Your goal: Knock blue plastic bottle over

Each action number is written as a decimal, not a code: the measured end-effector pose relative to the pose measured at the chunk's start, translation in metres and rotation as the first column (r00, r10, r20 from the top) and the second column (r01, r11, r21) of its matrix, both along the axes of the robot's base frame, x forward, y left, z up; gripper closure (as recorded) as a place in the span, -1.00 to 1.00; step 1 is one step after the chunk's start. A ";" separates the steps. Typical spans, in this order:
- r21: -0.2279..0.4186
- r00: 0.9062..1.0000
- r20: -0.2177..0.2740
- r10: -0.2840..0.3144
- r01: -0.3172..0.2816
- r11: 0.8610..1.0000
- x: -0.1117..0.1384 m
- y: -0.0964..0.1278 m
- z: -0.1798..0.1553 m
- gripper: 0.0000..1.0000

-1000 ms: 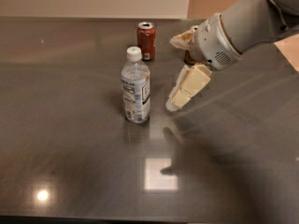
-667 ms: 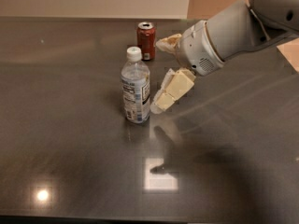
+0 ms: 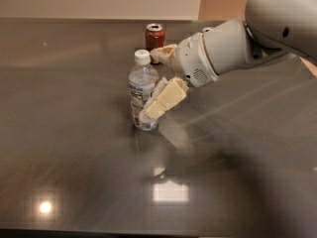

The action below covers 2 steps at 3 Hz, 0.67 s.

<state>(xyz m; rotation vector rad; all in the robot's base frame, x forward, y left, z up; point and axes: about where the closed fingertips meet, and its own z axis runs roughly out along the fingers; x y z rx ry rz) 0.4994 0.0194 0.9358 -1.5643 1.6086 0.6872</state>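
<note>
The blue plastic bottle (image 3: 140, 83), clear with a white cap and a printed label, stands upright on the dark table (image 3: 74, 148) near the middle. My gripper (image 3: 150, 85) reaches in from the right and is open. Its near cream finger (image 3: 166, 99) is in front of the bottle's lower right side, with the tip well above the table. The far finger (image 3: 162, 52) sits behind the bottle, level with its shoulder. The bottle's right edge is partly hidden by the near finger.
A red can (image 3: 154, 35) stands upright behind the bottle, close to the far finger. My grey arm (image 3: 233, 46) crosses the right part of the table. A bright light reflection (image 3: 170, 191) lies on the table in front.
My gripper has moved left and down toward the bottle, and the near finger is now in front of its lower right side. The bottle still stands upright in the same place.
</note>
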 end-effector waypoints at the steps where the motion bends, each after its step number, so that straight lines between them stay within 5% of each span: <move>1: 0.048 1.000 -0.020 -0.010 0.011 0.999 0.004 0.005 0.000 -0.66; 2: 0.083 0.999 -0.033 -0.014 0.017 0.996 0.006 0.006 0.001 -0.17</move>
